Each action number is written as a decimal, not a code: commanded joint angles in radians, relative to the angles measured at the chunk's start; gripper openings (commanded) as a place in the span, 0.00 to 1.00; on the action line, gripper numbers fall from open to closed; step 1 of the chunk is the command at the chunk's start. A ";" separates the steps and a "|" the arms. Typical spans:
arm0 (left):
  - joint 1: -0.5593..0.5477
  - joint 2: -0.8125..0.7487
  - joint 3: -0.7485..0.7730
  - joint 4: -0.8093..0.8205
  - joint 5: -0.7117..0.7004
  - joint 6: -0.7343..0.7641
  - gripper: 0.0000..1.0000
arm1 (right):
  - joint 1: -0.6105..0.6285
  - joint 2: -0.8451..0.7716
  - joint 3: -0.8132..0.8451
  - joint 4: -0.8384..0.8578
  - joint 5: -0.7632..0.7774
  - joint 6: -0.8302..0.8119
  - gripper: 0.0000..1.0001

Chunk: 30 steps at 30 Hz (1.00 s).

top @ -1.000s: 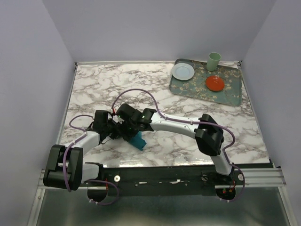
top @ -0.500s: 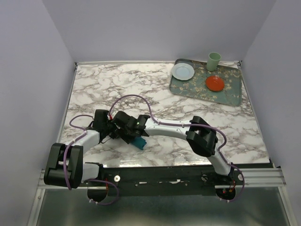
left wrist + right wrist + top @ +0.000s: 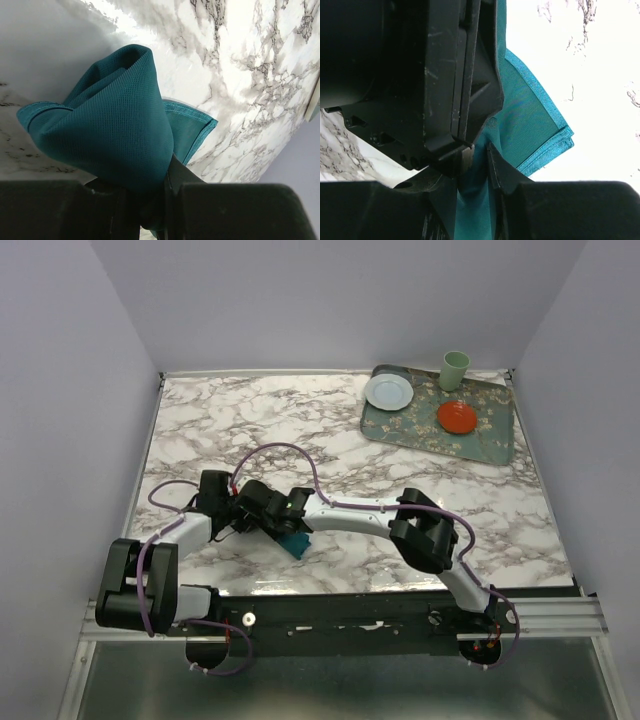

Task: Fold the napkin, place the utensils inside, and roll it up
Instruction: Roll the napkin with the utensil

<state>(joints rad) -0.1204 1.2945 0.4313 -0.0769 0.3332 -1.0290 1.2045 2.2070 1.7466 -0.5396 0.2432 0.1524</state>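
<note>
The teal napkin (image 3: 295, 544) is bunched into a small bundle near the table's front left, and both grippers meet at it. My left gripper (image 3: 243, 517) is shut on it. In the left wrist view the cloth (image 3: 115, 125) bulges out of the jaws (image 3: 160, 187), with a hemmed corner hanging free. My right gripper (image 3: 272, 524) sits right beside it. In the right wrist view a fold of the napkin (image 3: 530, 135) is pinched between the right fingertips (image 3: 475, 165), close under the left gripper's black fingers (image 3: 470, 100). The utensils are out of view.
A patterned grey-green tray (image 3: 480, 440) lies at the back right, carrying a white plate (image 3: 388, 392), a red dish (image 3: 456, 417) and a pale green cup (image 3: 455, 370). Marble table top (image 3: 250, 420) spreads beyond the arms. Purple cables loop over both arms.
The right arm has slid left toward the left gripper and its jaws have closed onto the napkin. The left gripper has kept its hold and barely moved.
</note>
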 commanded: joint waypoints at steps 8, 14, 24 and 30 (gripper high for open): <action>-0.007 0.035 0.050 -0.179 -0.045 0.164 0.46 | -0.019 0.042 -0.027 0.035 -0.070 -0.030 0.01; 0.001 -0.004 0.112 -0.254 -0.072 0.259 0.52 | -0.078 0.010 -0.055 0.050 -0.280 0.001 0.01; 0.047 -0.103 0.100 -0.354 -0.097 0.274 0.58 | -0.227 -0.009 -0.113 0.113 -0.631 0.056 0.00; 0.050 -0.113 0.110 -0.385 -0.118 0.248 0.56 | -0.290 0.000 -0.139 0.167 -0.791 0.087 0.01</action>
<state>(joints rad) -0.0803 1.2079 0.5404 -0.3679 0.2558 -0.7925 0.9592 2.1841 1.6257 -0.4011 -0.4019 0.2089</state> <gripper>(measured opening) 0.571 0.276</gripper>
